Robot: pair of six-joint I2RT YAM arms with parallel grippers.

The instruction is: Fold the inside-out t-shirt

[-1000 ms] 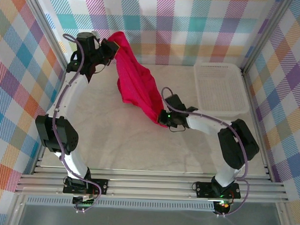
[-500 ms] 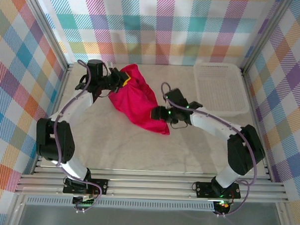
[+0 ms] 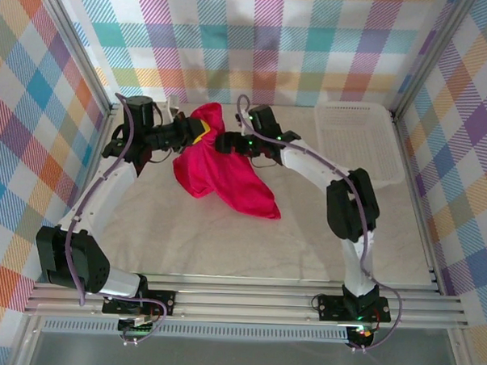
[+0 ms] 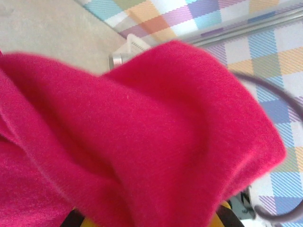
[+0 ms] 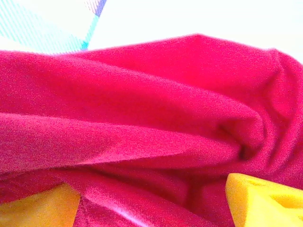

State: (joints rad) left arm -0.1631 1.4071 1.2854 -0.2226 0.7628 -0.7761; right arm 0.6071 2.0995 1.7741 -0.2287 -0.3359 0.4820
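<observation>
left gripper (image 3: pixel 199 134) clamps the raised top of the red t-shirt (image 3: pixel 227 178), right gripper (image 3: pixel 222 143) just beside it with jaws spread wide around a fold, the rest heaped far-centre on the table (image 3: pixel 306 234).

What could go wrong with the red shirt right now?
The t-shirt sits bunched on the table, pinched at one spot by the left gripper, so it might fold up crumpled. The right gripper stands open with thick folds between its fingers; it could grab several layers at once. Both grippers are very close together and might bump.
</observation>
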